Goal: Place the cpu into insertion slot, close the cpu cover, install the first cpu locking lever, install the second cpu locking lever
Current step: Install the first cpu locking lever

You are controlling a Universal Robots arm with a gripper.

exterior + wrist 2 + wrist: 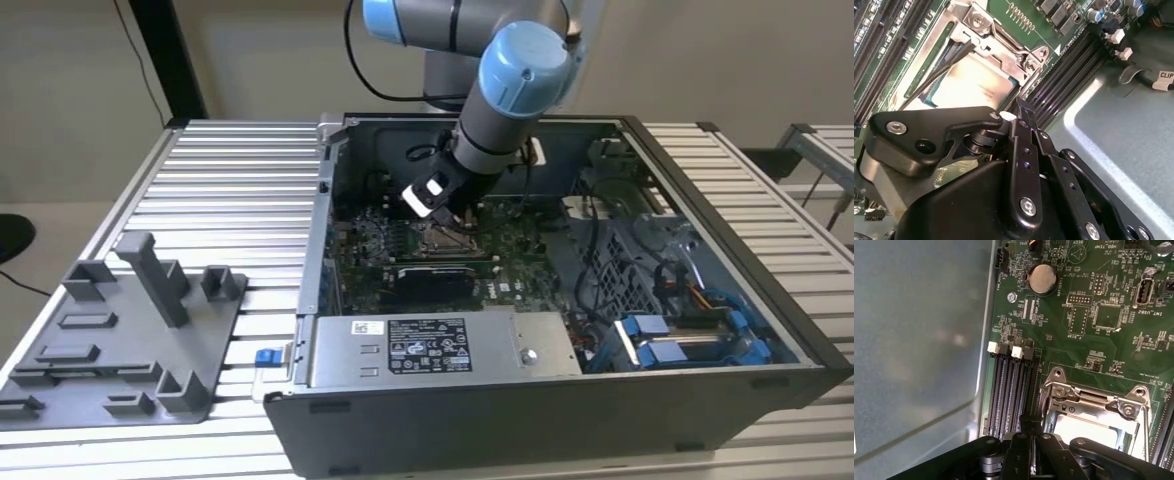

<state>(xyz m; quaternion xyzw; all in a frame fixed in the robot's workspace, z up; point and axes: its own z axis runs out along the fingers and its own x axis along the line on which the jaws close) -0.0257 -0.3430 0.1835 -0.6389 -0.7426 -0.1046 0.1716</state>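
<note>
The cpu (971,82) lies flat in the insertion slot (447,238), its pale silver face up. The silvery cpu cover (999,37) sits down around it, framing the chip; both wrist views show it, with the cover (1094,400) and the cpu (1086,427) in the first wrist view. A thin dark locking lever (936,72) runs at a slant above the chip. My gripper (1019,106) hangs at the socket's edge beside the memory slots, fingers together with nothing visible between them. It is also seen from outside, gripper (447,212), low inside the case over the socket.
Black memory slots (1009,395) run along the socket. A coin battery (1042,278) sits on the green board. The grey case wall (919,340) stands close by. A power supply (427,345) and cables (627,260) fill the case front. A grey fixture tray (120,340) lies on the table.
</note>
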